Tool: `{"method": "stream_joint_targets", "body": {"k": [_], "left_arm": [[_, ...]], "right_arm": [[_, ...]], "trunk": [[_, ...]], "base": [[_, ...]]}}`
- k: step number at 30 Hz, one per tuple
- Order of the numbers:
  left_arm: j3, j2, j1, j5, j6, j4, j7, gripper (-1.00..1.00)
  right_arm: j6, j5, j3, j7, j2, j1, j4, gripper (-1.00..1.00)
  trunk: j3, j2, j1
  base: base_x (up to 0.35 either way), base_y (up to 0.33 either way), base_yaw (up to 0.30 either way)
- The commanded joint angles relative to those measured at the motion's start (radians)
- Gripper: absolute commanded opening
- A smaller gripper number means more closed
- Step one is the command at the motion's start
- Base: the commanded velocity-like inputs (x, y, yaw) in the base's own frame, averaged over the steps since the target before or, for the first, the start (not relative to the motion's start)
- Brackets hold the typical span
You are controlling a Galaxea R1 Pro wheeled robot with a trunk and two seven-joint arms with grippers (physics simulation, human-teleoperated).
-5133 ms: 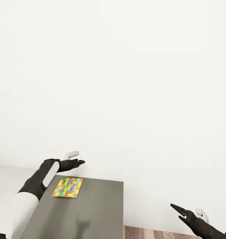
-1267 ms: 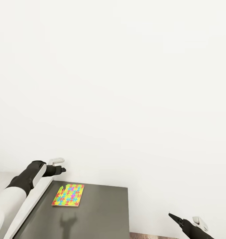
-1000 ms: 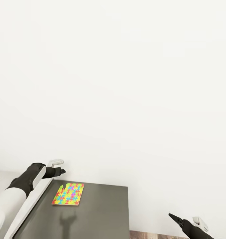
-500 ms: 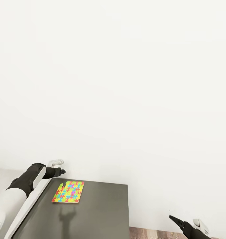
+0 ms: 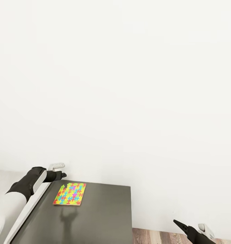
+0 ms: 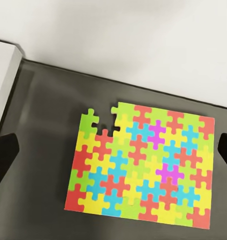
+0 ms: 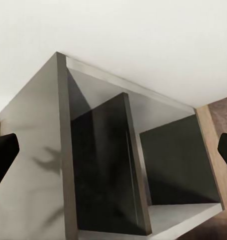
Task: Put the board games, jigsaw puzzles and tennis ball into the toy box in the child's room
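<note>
One jigsaw puzzle (image 5: 70, 194), a flat rectangle of yellow, pink, blue and green pieces with a notch at one corner, lies on the dark-grey cabinet section of the table (image 5: 101, 217). My left gripper (image 5: 62, 175) hovers above the cabinet's far left corner, just beyond the puzzle. In the left wrist view the puzzle (image 6: 143, 165) lies below my left gripper (image 6: 113, 154), whose fingertips (image 6: 3, 157) stand wide apart, open and empty. My right gripper (image 5: 179, 224) hangs off the cabinet's right side over the floor, open and empty. The toy box, board games and tennis ball are out of view.
A bare white wall stands right behind the cabinet. The pale table top (image 5: 1, 178) adjoins the cabinet on the left, a step higher. Wood-plank floor (image 5: 156, 237) lies right of the cabinet. The right wrist view looks at the cabinet's open dark shelf compartments (image 7: 173, 165).
The head camera has tilted slightly down, so more floor shows. Since five seconds ago my left arm has drawn back to the left of the puzzle. The puzzle has not moved.
</note>
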Motion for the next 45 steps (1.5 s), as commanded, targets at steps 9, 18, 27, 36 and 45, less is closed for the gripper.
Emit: {"method": "stream_joint_targets", "body": {"k": [9, 18, 27, 36, 45], "left_arm": [[-0.007, 0.002, -0.001, 0.006, -0.061, 0.019, -0.003, 1.00], [-0.008, 0.002, 0.000, 0.006, -0.174, 0.090, -0.007, 1.00], [-0.009, 0.002, 0.000, 0.006, -0.229, 0.102, -0.010, 1.00], [-0.006, -0.001, 0.000, 0.006, -0.242, 0.103, -0.012, 1.00], [-0.005, -0.001, 0.000, 0.007, -0.246, 0.103, -0.012, 1.00]], "right_arm": [[0.006, -0.005, -0.002, 0.001, -0.001, -0.001, 0.009, 1.00], [0.003, -0.004, -0.002, 0.001, -0.004, -0.001, 0.024, 1.00], [0.003, -0.004, -0.002, 0.001, -0.006, -0.001, 0.027, 1.00], [-0.003, -0.004, -0.002, 0.001, -0.004, -0.001, 0.028, 1.00], [-0.006, -0.004, -0.002, 0.000, -0.002, -0.001, 0.028, 1.00]], "trunk": [[-0.017, -0.002, 0.001], [-0.032, -0.002, 0.001], [-0.047, -0.002, 0.001], [-0.062, -0.002, 0.001], [-0.076, -0.002, 0.001]], "base": [[0.000, 0.000, 0.000], [0.000, 0.000, 0.000], [0.000, 0.000, 0.000], [0.000, 0.000, 0.000], [0.000, 0.000, 0.000]]}}
